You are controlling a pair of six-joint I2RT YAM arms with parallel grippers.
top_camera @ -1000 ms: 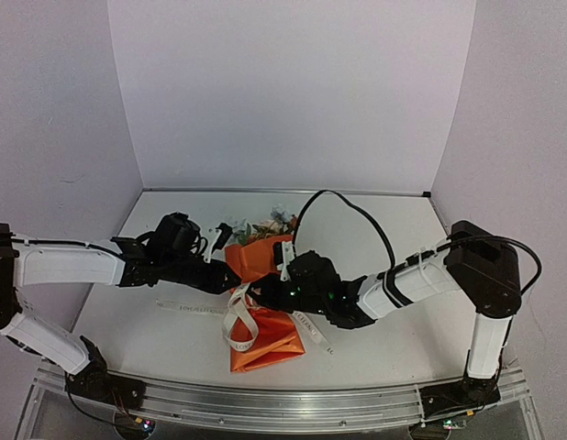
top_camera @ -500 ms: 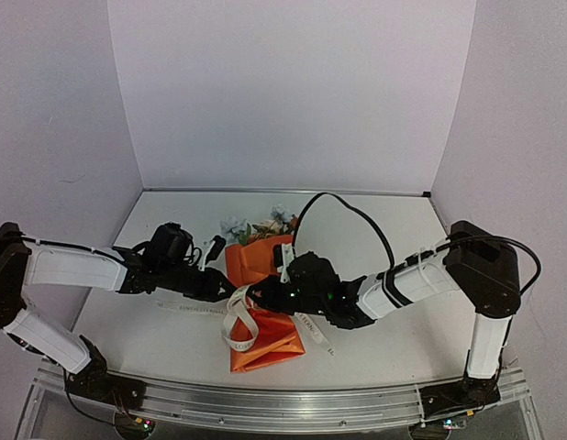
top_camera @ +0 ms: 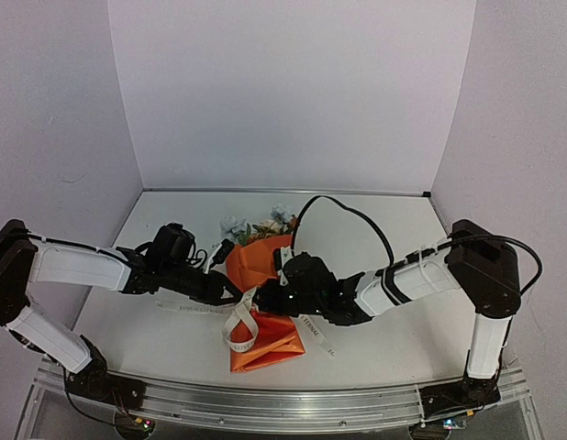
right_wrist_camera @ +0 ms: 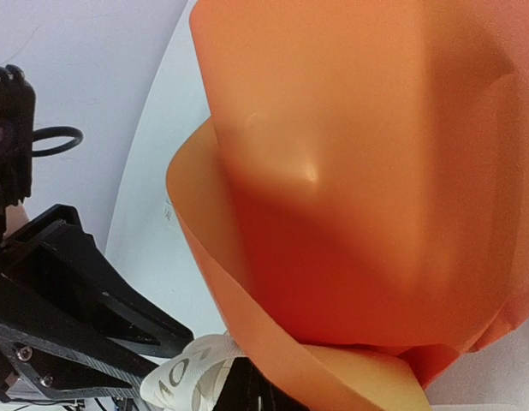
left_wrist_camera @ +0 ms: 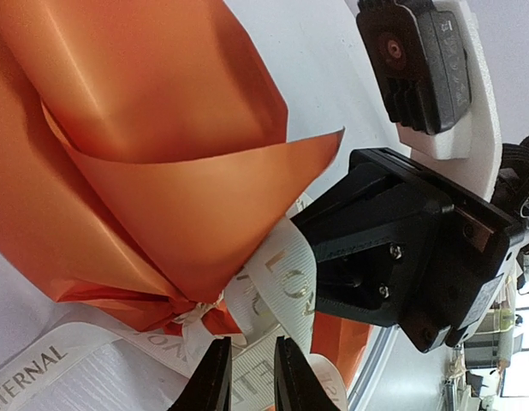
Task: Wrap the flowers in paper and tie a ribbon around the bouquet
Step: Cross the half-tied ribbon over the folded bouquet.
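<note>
Our left claw (left_wrist_camera: 247,377) has narrowed onto the ribbon (left_wrist_camera: 277,282) at the bouquet (top_camera: 261,302) waist, frame centre. The right claw (top_camera: 265,298) stays shut on ribbon, so the knot seems close

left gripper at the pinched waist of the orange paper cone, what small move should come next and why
Probably draw the left gripper gently away from the right gripper, to snug the knot. The cream-white printed ribbon already circles the pinched waist of the orange paper cone bouquet, with a small knot showing there and loose loops still slack. Left fingertips stand narrowly apart at the ribbon; whether they pinch it is unclear.
</note>
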